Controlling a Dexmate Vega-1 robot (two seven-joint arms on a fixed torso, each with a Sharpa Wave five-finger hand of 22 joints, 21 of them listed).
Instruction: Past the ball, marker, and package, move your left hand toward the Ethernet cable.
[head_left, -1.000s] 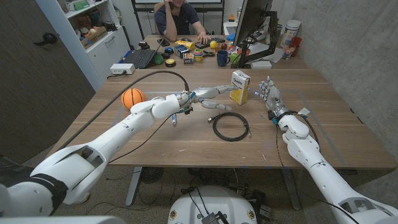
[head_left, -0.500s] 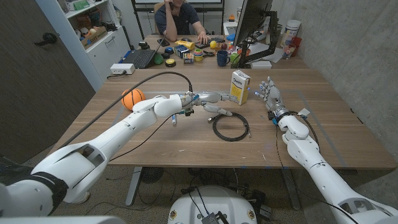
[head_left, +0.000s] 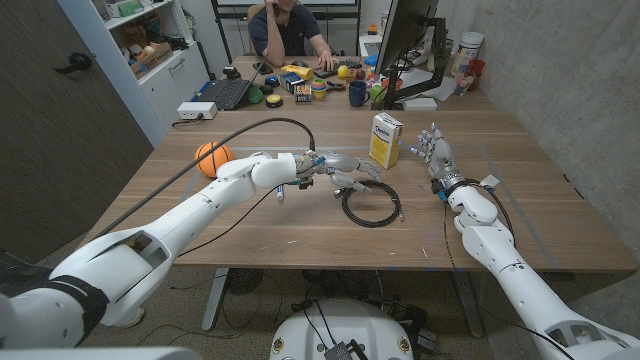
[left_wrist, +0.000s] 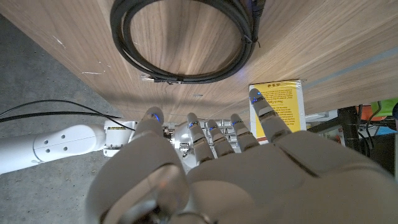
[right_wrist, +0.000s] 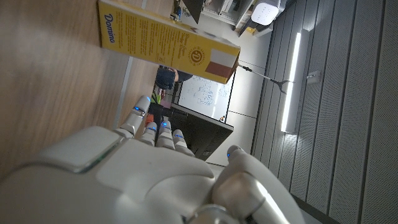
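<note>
Now I've got my left hand (head_left: 343, 170) hovering at the Ethernet cable's (head_left: 372, 204) far rim, fingers spread and empty, the package (head_left: 386, 140) standing just beyond.

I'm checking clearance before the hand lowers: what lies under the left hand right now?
Under the left hand lies bare wooden table, with the coiled Ethernet cable partly under its thumb and fingertips. The hand covers the spot directly beneath it in the head view, but the marker lies further back, by the left wrist.
</note>
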